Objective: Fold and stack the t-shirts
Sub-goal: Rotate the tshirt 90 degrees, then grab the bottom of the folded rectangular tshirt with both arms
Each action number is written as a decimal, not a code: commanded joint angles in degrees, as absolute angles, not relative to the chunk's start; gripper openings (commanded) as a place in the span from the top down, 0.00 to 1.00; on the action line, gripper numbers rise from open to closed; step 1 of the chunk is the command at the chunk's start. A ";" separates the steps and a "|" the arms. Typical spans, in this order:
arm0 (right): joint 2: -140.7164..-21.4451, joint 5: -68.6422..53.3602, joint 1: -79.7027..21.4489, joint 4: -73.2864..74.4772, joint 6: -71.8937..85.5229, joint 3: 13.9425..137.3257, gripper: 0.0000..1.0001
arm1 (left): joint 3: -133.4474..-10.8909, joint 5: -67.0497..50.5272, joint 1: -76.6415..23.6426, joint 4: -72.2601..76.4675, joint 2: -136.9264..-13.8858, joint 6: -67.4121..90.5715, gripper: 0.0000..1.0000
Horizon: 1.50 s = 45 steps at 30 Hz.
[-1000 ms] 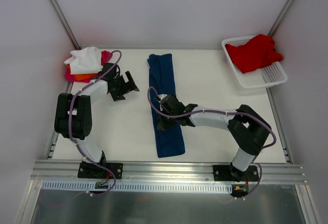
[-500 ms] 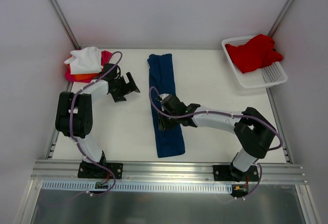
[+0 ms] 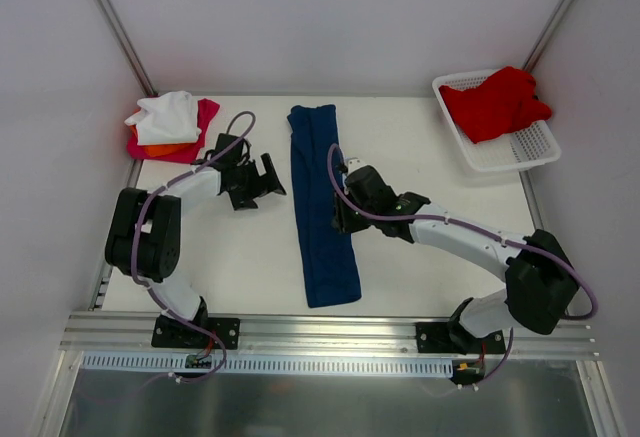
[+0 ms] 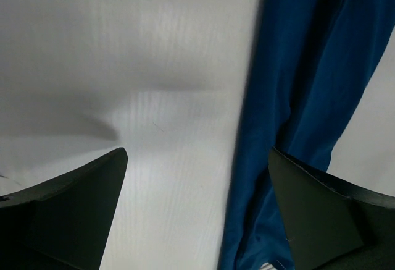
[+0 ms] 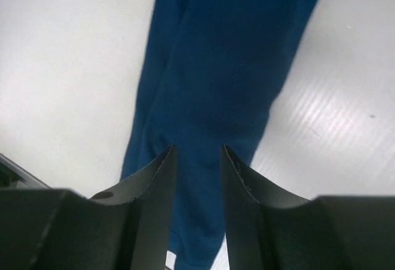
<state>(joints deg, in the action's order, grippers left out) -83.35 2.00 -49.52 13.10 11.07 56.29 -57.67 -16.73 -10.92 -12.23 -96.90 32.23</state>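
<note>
A navy t-shirt [image 3: 318,197] lies folded into a long narrow strip down the middle of the table. My right gripper [image 3: 342,215] hovers over the strip's right edge at mid length. In the right wrist view its jaws [image 5: 197,149] stand a little apart, with the navy cloth [image 5: 228,54] below them and nothing pinched. My left gripper [image 3: 264,179] is wide open just left of the strip. The left wrist view shows the cloth edge [image 4: 296,97] between and beyond its fingers [image 4: 74,202]. White [image 3: 165,110], magenta [image 3: 206,114] and orange [image 3: 165,141] t-shirts are piled at the back left.
A white lattice basket [image 3: 525,152] stands at the back right with a red t-shirt [image 3: 495,102] heaped in it. Metal frame rails run along the table's sides and near edge.
My right gripper has opened and let go of the navy cloth, shifting right and back across the strip. My left gripper has moved right, closer to the strip's left edge.
</note>
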 commanded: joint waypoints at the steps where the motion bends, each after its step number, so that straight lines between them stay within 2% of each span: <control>1: -80.07 5.44 -48.69 15.82 10.02 54.06 0.62 | -55.20 -17.49 -15.55 -12.13 -92.38 33.30 0.01; 9: -75.86 7.29 -48.25 16.00 12.21 47.03 0.60 | -46.50 -17.49 -23.81 -9.93 -87.28 38.57 0.01; 19: -69.26 8.26 -48.25 18.28 15.38 40.17 0.58 | -32.44 -17.84 -27.86 -9.05 -71.55 44.03 0.01; 26: -66.89 9.39 -49.04 18.45 18.01 36.30 0.57 | -27.16 -14.43 -38.03 -9.05 -65.05 51.66 0.01; 29: -66.10 13.79 -50.89 20.91 19.33 35.95 0.57 | -26.54 -12.22 -42.52 -8.96 -64.60 54.40 0.01; 34: -64.69 14.50 -51.50 21.53 19.78 35.07 0.56 | -26.10 -8.09 -48.24 -8.62 -66.70 58.44 0.01; 41: -67.14 20.65 -54.40 25.93 21.35 37.26 0.55 | -27.77 -4.75 -54.93 -5.89 -73.90 62.22 0.01; 45: -70.57 24.95 -57.38 30.21 23.99 39.63 0.49 | -29.53 -4.31 -56.95 -5.19 -77.25 62.84 0.01</control>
<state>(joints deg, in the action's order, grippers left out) -68.66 19.62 -55.53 25.26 20.88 36.23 -30.06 -8.32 -55.64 -2.68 -73.89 61.84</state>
